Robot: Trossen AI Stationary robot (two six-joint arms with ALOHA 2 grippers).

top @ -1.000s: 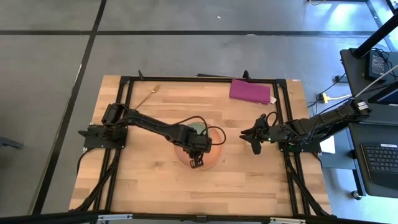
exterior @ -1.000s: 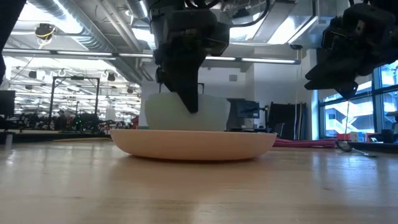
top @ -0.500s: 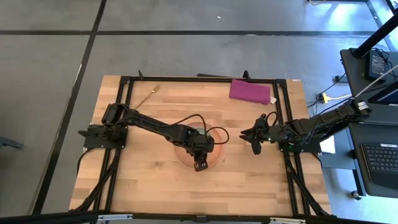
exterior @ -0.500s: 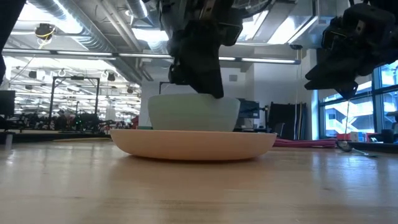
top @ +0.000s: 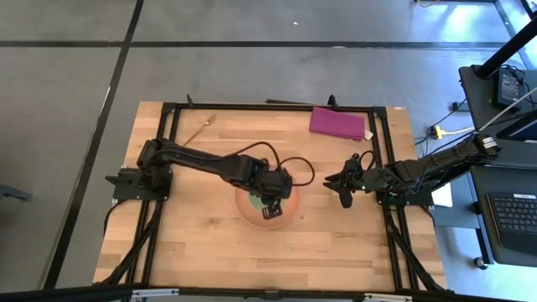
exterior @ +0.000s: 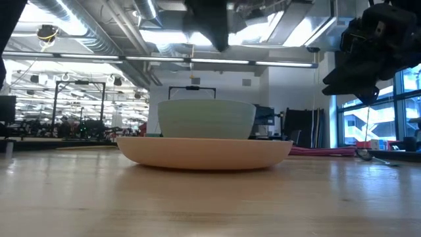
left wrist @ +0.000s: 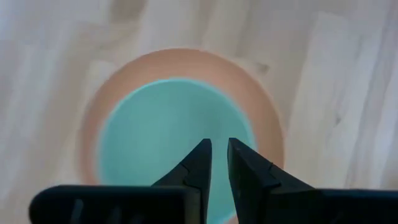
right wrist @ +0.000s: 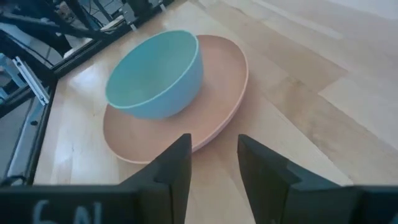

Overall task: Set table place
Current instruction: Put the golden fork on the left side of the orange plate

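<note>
The pale green bowl [exterior: 206,118] stands upright by its base in the middle of the round orange plate [exterior: 204,151], which lies flat on the table's middle [top: 247,220]. My left gripper [left wrist: 217,146] hangs straight above the bowl [left wrist: 155,137], clear of it, fingers pointing down with a narrow gap; in the low view only its tip [exterior: 217,36] shows at the top. My right gripper [top: 339,190] waits open in the air to the plate's right, looking at bowl [right wrist: 155,74] and plate [right wrist: 221,93]. The gold fork [top: 201,128] lies at the far left. The spoon I cannot make out.
A flat magenta rectangle [top: 338,122] lies at the table's far right corner. A slim utensil-like thing [exterior: 375,157] lies low at the right in the low view. Black rails [top: 168,168] frame the top. Bare wood lies near and left of the plate.
My left gripper was down at the bowl, which already stood on the plate. It has then come off the bowl and gone straight up. The bowl has stayed on the plate.
</note>
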